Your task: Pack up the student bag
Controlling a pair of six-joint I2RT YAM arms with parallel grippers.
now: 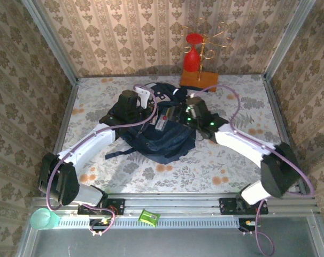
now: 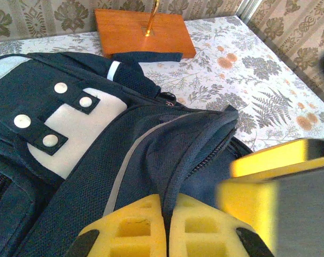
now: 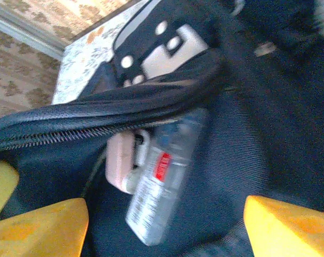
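On the floral bench point(image 1: 231, 160), the left end effector point(image 2: 166, 208) pinches the student bag point(image 2: 167, 144) by its lip to hold it open for the right end effector point(image 3: 164, 217), spread wide above a bottle point(image 3: 162, 176) inside.

We find the student bag point(image 1: 156, 134) at the middle of the table point(image 1: 242, 160). Behind it, at one o'clock, rises a stand point(image 1: 198, 80), just beside the bag's far edge. The left gripper point(image 2: 166, 214) sits on the bag at ten o'clock, the right gripper point(image 3: 164, 225) at three. In the bag lies a bottle point(image 3: 162, 176), a small object point(image 3: 119, 160) touching its side.
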